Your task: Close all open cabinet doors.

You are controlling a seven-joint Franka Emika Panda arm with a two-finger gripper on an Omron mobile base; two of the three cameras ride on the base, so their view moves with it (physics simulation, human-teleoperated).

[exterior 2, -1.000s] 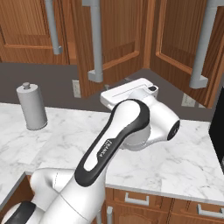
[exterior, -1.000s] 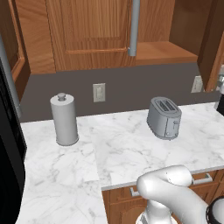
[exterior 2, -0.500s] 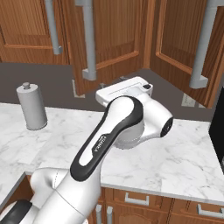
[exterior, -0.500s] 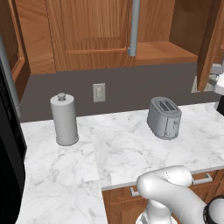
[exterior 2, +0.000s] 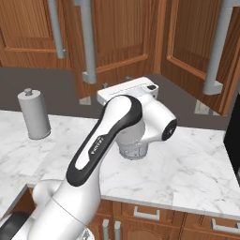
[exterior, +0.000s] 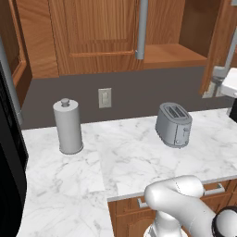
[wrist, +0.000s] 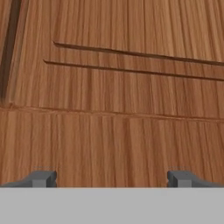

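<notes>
Reddish-brown wood grain is what the hand view gives, a panelled cabinet door [wrist: 131, 87] right ahead of the gripper [wrist: 112, 178], whose two dark tips stand wide apart with nothing between them. Compared with a second ago the white hand has swung leftward in the right base view and now sits tighter against the door [exterior 2: 126, 42] hanging ajar above the counter [exterior 2: 197, 164]. I'd judge the arm is in the middle of pushing that door shut. It is not yet flush, so the job is unfinished.

The right base view shows one door angled out, with its long grey bar handle [exterior 2: 88, 42], and another door [exterior 2: 197, 51] further right also swung open. The left base view shows the bare shelf [exterior: 171, 53] of the open cupboard. It also shows the toaster [exterior: 174, 125] toward the counter's back edge, and the paper towel holder [exterior: 68, 126] near the left end.
</notes>
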